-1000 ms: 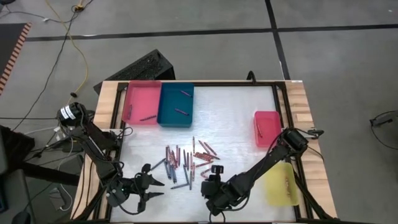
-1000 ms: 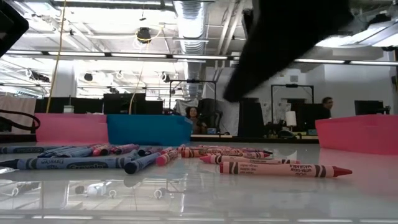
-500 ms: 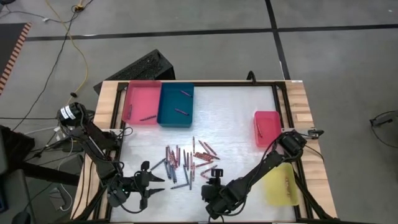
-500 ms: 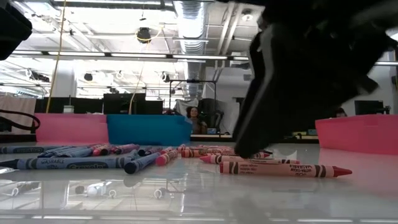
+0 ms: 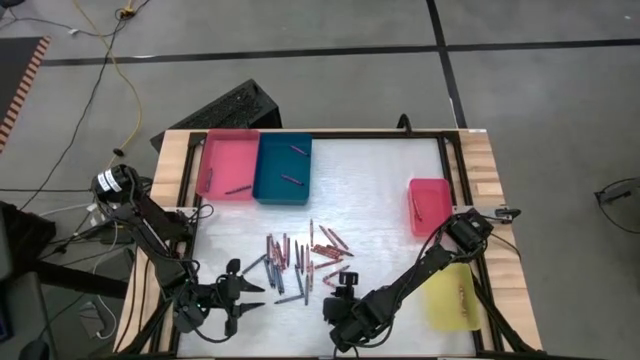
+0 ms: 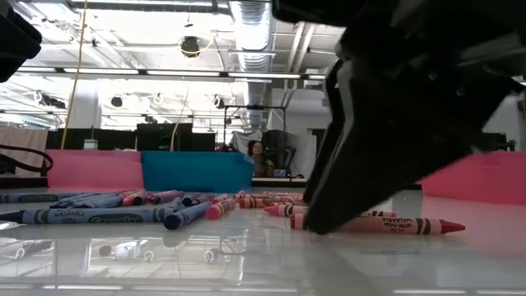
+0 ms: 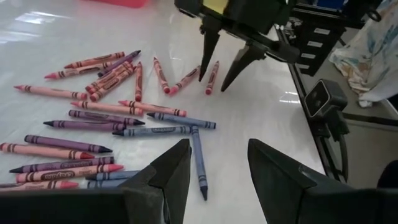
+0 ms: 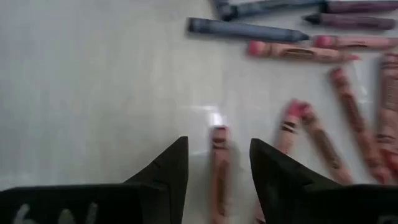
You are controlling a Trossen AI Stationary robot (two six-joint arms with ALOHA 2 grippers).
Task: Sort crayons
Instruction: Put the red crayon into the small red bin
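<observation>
The crayons [image 5: 300,262] lie scattered on the tabletop [image 5: 370,180], most still unsorted, a few already in the trays. The right end effector [image 8: 214,163] stands open at the pile's near edge, its fingers straddling one red crayon [image 8: 219,171]. This looks like the pick step; next it likely needs to lower and close on that crayon. The left end effector [image 5: 248,298], also open, waits beside the pile.
</observation>
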